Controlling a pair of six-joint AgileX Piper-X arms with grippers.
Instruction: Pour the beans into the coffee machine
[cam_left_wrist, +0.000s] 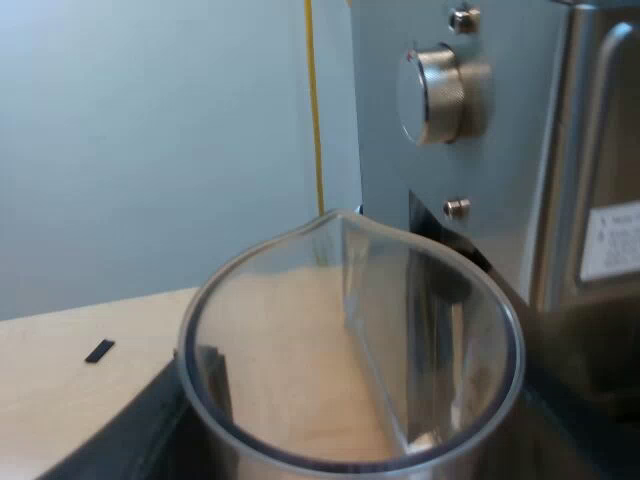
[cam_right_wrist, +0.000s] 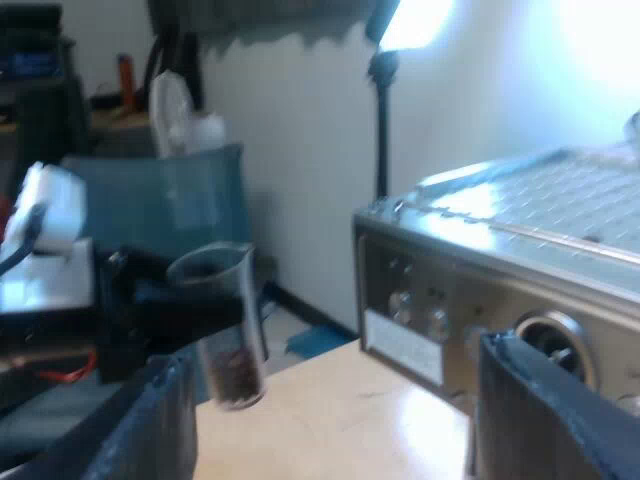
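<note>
Clear-walled, the measuring glass (cam_left_wrist: 350, 340) sits in the grip of the left tool (cam_right_wrist: 200, 305), whose black fingers close on its sides. From the left wrist, its round rim and pouring spout point toward the espresso machine (cam_left_wrist: 500, 150). The spout is near the machine's grey side panel, below a ribbed metal knob (cam_left_wrist: 440, 92). The pale wooden worktop (cam_left_wrist: 90, 390) runs away from the machine, with a small black mark (cam_left_wrist: 99, 350) on it, well apart from the machine.

From the right wrist, the same measuring glass (cam_right_wrist: 225, 320) stands close to upright. It is held off to the side of the espresso machine (cam_right_wrist: 520, 270) and well apart from it. Dark coffee beans (cam_right_wrist: 235, 372) lie in the bottom of the glass. I cannot tell whether its base touches the worktop (cam_right_wrist: 340, 410).

The right tool (cam_right_wrist: 350, 415) is spread wide, its two black fingers (cam_right_wrist: 150, 425) far apart with nothing between them. It hangs over the worktop just before the machine's knobbed face. The machine's flat metal grid top (cam_right_wrist: 560, 195) catches bright light. A lamp on a dark stand (cam_right_wrist: 385, 60) rises behind the machine.
</note>
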